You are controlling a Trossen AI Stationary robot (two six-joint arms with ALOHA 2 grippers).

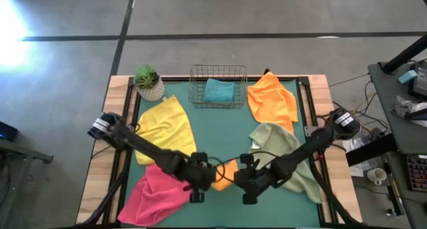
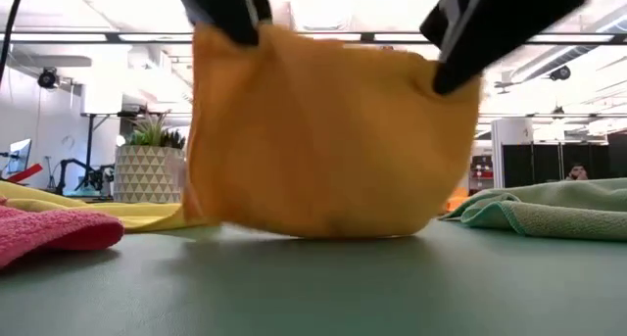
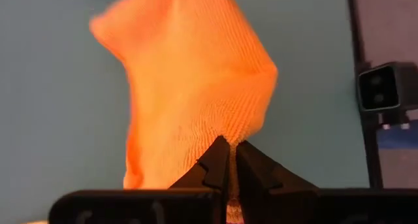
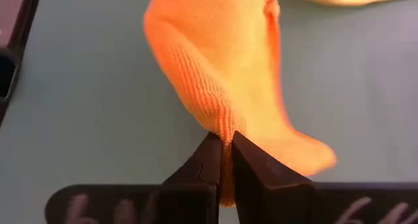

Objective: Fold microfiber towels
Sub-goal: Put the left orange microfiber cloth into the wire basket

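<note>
An orange towel (image 2: 323,140) hangs between my two grippers near the table's front edge, at the middle. My left gripper (image 1: 198,182) is shut on its left top corner and my right gripper (image 1: 245,183) is shut on its right top corner. In the high view only a small part of this towel (image 1: 225,174) shows between the arms. A second orange towel (image 1: 273,99), a yellow one (image 1: 165,125), a pink one (image 1: 157,192), a sage green one (image 1: 283,152) and a teal one (image 1: 219,91) in the basket lie untouched. My left gripper pinches a corner of the orange towel (image 3: 225,134) between its two fingers, coming slanting down from above. The cloth hangs below, bunched at the pinch. My right gripper pinches the other top corner (image 4: 225,129) the same way. The towel sags slack between them, its bottom edge (image 2: 323,230) on the table.
A wire mesh basket (image 1: 218,87) stands at the far middle, a potted plant (image 1: 148,82) at the far left corner. Loose towels lie to both sides of the hanging one. Bare green table (image 1: 220,132) lies in the middle.
</note>
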